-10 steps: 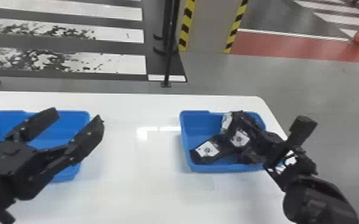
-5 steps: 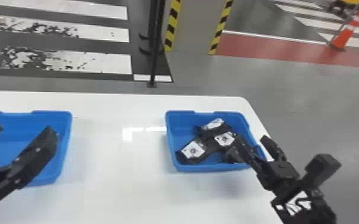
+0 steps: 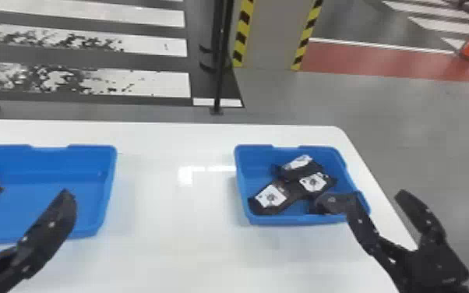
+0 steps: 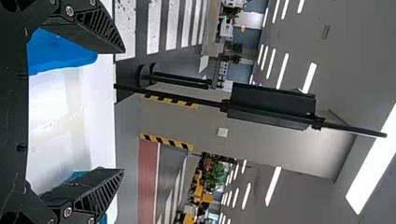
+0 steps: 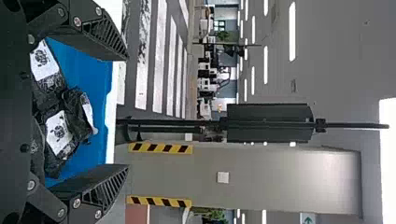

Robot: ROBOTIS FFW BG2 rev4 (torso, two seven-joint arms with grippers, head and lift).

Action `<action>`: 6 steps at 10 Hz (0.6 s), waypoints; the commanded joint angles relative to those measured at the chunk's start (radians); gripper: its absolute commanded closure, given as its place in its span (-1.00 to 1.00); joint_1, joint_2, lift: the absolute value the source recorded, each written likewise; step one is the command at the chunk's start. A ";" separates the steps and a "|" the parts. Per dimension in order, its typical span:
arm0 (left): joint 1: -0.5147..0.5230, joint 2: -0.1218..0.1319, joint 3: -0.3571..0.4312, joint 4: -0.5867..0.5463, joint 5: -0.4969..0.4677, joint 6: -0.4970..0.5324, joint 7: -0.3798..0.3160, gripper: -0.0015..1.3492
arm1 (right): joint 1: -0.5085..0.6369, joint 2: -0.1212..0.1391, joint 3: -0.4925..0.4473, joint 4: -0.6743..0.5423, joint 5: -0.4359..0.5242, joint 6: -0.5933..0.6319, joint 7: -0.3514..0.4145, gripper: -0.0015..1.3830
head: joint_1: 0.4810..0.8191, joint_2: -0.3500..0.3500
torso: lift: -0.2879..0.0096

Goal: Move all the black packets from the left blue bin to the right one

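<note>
Black packets (image 3: 312, 183) are seen heaped in the right bin (image 3: 298, 220), ahead of the right pincer (image 3: 379, 194) and to its left — at least three, partly overlapping, with white labels (image 3: 270, 196) exposed. The right pincer's fingers are held wide apart, one of them seen across the bin's near right corner, the other to the right of the bin. In the right wrist view, packets are framed between the two spread fingers.

The left pincer (image 3: 32, 187) is also parted, its fingers seen across the left bin (image 3: 107, 187) — the bin's far wall beyond them. Both bins are set on a white table (image 3: 175, 241). Farther ahead, between the two pincers, a black pole (image 3: 219, 78) is stood beside a column (image 3: 270, 35) edged in yellow and black stripes.
</note>
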 commanded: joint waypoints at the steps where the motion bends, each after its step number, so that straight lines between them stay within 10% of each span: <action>1: 0.039 0.007 0.000 0.000 -0.039 -0.047 -0.012 -0.80 | 0.070 0.001 0.001 -0.037 0.014 -0.020 0.000 -0.67 | 0.27 -0.62 | -0.01; 6: 0.066 -0.056 0.056 0.005 -0.151 -0.054 -0.040 -0.79 | 0.111 0.001 0.023 -0.050 0.030 -0.035 0.000 -0.67 | 0.27 -0.51 | -0.01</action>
